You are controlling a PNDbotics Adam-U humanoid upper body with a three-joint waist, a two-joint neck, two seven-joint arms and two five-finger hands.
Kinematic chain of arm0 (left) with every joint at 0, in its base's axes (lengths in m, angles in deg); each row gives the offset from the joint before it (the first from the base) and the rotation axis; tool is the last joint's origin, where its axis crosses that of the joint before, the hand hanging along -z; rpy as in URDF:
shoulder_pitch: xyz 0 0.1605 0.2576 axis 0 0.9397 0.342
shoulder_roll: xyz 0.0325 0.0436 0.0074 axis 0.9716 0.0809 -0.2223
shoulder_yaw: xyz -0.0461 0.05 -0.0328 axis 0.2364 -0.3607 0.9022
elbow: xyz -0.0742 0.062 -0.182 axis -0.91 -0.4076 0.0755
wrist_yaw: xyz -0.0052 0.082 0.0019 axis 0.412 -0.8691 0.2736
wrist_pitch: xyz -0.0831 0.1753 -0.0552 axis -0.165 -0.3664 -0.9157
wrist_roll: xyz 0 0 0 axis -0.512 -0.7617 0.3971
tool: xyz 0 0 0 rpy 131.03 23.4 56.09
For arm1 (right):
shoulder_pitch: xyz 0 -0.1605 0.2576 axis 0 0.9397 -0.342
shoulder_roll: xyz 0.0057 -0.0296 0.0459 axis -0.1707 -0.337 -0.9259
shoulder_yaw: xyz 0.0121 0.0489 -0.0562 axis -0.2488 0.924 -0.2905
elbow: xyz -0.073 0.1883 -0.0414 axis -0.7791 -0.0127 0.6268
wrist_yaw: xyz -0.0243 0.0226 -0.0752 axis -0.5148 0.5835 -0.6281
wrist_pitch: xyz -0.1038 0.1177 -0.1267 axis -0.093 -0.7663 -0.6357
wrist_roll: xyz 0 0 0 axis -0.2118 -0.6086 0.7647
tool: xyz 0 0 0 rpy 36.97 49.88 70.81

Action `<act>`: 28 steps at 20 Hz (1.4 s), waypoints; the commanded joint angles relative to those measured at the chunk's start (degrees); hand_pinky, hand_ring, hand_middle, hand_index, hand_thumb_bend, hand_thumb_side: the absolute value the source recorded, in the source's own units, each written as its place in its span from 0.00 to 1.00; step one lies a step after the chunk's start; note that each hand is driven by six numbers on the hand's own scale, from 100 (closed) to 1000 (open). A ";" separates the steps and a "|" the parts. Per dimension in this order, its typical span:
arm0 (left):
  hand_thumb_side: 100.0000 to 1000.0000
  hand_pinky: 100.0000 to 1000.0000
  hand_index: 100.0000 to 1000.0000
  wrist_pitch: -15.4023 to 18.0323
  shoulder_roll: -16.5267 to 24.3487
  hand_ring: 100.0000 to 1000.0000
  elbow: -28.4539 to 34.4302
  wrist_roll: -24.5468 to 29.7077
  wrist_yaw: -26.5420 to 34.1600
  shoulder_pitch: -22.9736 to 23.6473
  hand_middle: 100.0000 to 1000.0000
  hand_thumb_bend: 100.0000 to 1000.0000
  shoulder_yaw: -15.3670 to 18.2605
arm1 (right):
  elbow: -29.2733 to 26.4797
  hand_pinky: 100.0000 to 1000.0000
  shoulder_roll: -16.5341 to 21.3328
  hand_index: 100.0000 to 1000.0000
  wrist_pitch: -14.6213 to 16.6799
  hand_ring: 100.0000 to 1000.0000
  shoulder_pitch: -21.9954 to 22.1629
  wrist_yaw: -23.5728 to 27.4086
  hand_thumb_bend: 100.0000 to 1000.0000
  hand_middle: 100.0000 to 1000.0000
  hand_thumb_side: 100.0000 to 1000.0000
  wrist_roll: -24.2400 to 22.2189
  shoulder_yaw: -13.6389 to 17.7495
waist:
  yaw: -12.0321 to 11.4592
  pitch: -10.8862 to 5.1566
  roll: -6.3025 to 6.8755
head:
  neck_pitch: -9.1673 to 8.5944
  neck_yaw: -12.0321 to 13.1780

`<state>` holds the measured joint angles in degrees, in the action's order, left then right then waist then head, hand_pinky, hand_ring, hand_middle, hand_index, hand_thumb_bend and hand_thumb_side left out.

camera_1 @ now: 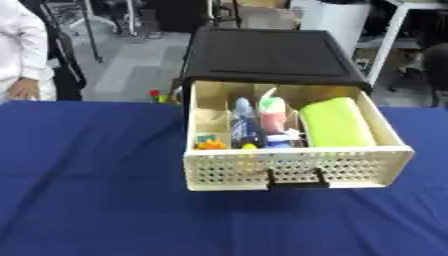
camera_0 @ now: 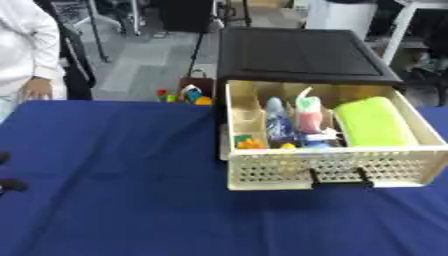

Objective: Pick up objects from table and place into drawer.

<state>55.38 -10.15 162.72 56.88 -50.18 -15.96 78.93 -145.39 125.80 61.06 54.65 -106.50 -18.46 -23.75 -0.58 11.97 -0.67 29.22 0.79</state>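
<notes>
Grey floor (camera_0: 140, 65), white table legs (camera_0: 398, 30) beyond.

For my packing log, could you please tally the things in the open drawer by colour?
Lime green: 1, a rolled cloth
Blue: 2, a bottle and a blue-and-white item
Pink with a green top: 1, a tube
Orange and yellow: 1 cluster of small pieces
Total: at least 5

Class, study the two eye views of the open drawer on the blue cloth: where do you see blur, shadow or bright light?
Left eye view: soft all over, the small items in the drawer smear together, and a shadow lies on the blue cloth under its front. Right eye view: equally soft; the black cabinet top shows little detail, while the white object behind it looks brightly lit.
</notes>
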 commanded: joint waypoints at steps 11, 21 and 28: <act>1.00 0.52 0.83 -0.46 -0.08 0.79 0.75 -0.55 -0.59 0.20 0.82 0.01 0.63 | -0.98 0.28 -11.94 0.55 -0.23 0.41 1.97 -4.16 0.45 0.27 1.00 -4.16 -0.87 | 1.82 -1.17 0.48 | 1.87 1.81; 1.00 0.52 0.83 -1.47 -0.10 0.79 0.75 -0.60 -0.32 0.08 0.82 0.01 0.44 | -0.63 0.28 -18.84 0.58 -2.03 0.40 2.40 -8.78 0.41 0.23 1.00 -10.22 -3.83 | 2.51 -1.61 0.26 | 1.73 2.32; 1.00 0.52 0.83 -1.68 -0.06 0.79 0.75 -0.33 -0.30 0.28 0.83 0.01 0.22 | -0.72 0.30 -20.75 0.59 1.48 0.41 2.25 -7.18 0.43 0.24 1.00 -15.33 -6.86 | 2.34 -1.85 0.25 | 1.42 0.96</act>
<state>53.76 -10.69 162.72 56.52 -50.56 -15.55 79.11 -145.39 104.71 61.85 57.88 -114.36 -32.86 -30.29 1.78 10.93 -0.46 30.70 2.02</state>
